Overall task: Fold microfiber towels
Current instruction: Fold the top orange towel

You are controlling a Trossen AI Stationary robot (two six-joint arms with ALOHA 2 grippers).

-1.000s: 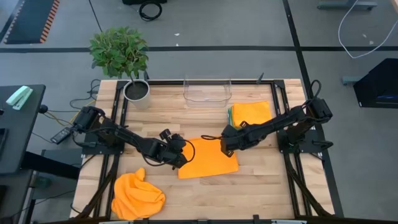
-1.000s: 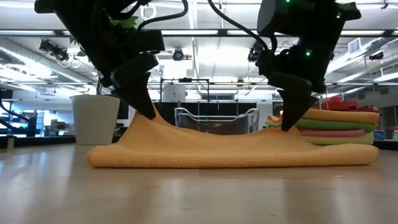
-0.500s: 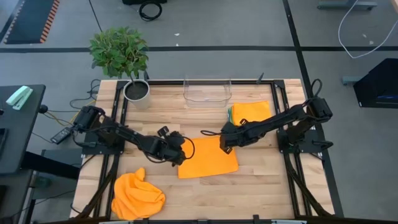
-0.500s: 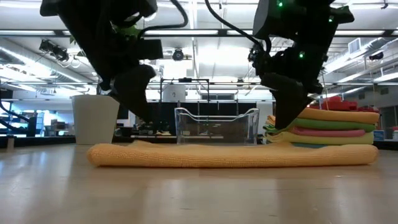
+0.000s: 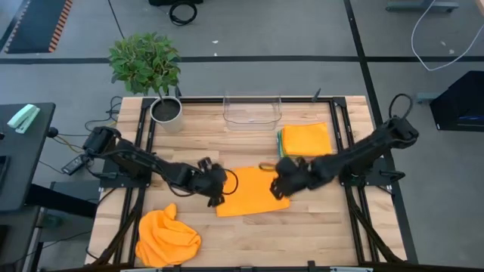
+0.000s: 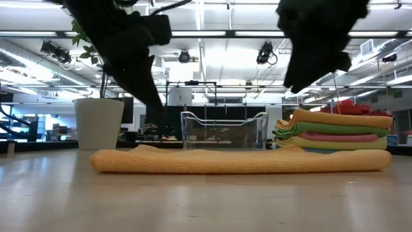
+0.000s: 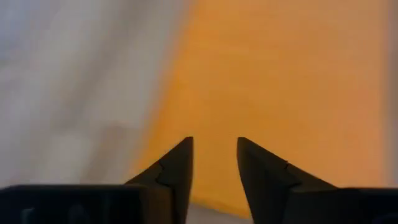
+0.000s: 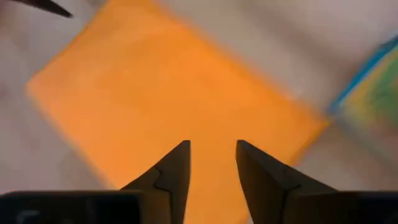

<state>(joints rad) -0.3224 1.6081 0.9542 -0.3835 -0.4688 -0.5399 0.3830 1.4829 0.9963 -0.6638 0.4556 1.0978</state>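
A crumpled towel [image 5: 168, 237] lay left of the flat towel [image 5: 252, 192]. The left gripper [image 5: 215, 186] hovered at the flat towel's left edge, slightly parted, empty. The right gripper [image 5: 284, 175] hung over its right edge, likewise parted and empty. A folded stack [image 5: 305, 139] sat beyond.

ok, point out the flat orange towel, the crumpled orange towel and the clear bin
flat orange towel [image 5: 252, 193], high view, centre of its top.
crumpled orange towel [image 5: 167, 236], high view, middle of the heap.
clear bin [image 5: 252, 112], high view, its floor.
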